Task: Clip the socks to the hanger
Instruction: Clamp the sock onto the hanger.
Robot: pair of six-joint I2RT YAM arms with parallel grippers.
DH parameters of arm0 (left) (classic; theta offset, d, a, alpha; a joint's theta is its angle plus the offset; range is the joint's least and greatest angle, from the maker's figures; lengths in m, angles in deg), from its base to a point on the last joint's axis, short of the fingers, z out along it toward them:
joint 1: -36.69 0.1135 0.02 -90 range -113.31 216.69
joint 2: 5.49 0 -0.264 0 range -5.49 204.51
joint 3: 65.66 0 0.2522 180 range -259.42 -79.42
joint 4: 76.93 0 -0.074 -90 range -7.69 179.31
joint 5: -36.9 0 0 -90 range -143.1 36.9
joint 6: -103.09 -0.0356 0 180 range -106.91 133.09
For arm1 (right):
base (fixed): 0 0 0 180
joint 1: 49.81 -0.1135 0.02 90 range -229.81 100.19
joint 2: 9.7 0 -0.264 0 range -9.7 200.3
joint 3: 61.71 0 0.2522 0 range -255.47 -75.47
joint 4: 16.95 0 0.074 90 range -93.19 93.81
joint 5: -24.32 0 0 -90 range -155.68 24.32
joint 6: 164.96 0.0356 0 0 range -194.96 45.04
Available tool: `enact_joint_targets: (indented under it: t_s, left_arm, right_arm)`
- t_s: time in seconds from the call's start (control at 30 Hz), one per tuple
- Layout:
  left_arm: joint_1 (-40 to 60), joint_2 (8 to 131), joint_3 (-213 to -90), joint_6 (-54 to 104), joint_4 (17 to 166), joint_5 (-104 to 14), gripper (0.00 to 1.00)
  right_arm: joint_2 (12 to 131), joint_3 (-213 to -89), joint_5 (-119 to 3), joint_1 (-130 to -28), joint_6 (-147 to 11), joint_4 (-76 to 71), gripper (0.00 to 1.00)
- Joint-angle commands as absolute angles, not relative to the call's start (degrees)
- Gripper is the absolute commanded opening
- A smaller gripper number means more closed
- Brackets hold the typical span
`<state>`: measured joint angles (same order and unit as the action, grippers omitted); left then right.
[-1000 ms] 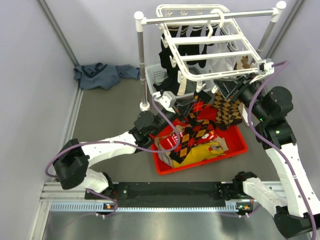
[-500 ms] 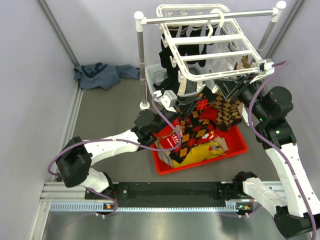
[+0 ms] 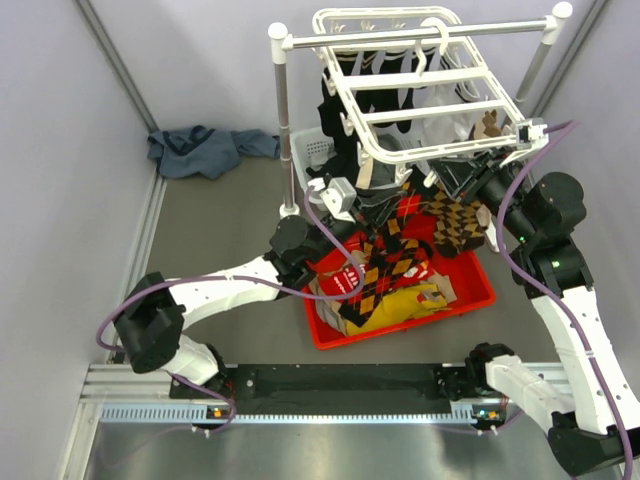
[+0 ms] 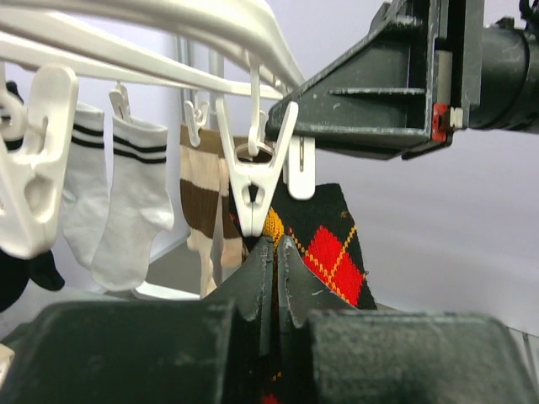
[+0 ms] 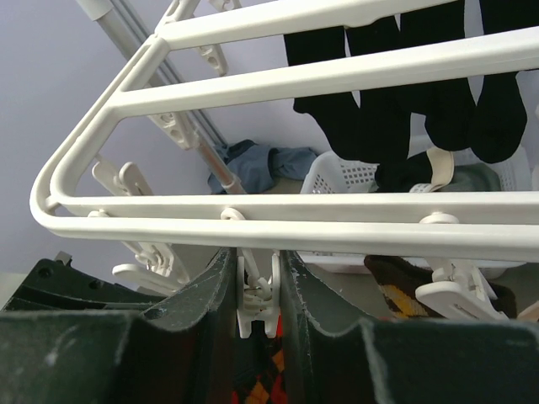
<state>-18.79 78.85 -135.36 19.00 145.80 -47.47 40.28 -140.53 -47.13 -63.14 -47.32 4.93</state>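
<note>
At centre frame the left fingers are pinching the sock just under a clip on the hanger, which the right fingers are squeezing. The sock should be going deep between the clip's tips.

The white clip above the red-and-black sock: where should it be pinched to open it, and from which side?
Pinch the clip on its two upper wings, above the ring, coming in sideways just under the hanger bar. Its jaws point down at the sock, so squeezing the top spreads them. The right gripper sits there.
</note>
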Motion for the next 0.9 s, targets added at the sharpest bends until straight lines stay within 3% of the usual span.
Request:
enact_joint_targets:
  t_s: [0.0,0.77,0.83,0.87]
  left_arm:
    - [-18.77,79.77,-138.92,17.57,149.51,-46.25,0.0]
    - [-19.03,83.72,-143.49,18.36,151.53,-44.75,0.0]
    - [-18.94,83.55,-143.49,18.36,151.53,-44.67,0.0]
    - [-19.03,83.55,-143.41,18.36,151.53,-44.75,0.0]
  right_arm:
    - [39.35,-143.5,-44.5,-62.82,-46.75,5.95,0.0]
    - [39.35,-142.89,-43.09,-62.82,-45.16,4.72,0.0]
    - [39.26,-142.89,-43.7,-62.91,-45.6,4.98,0.11]
    - [39.17,-142.89,-44.4,-62.82,-45.86,5.33,0.25]
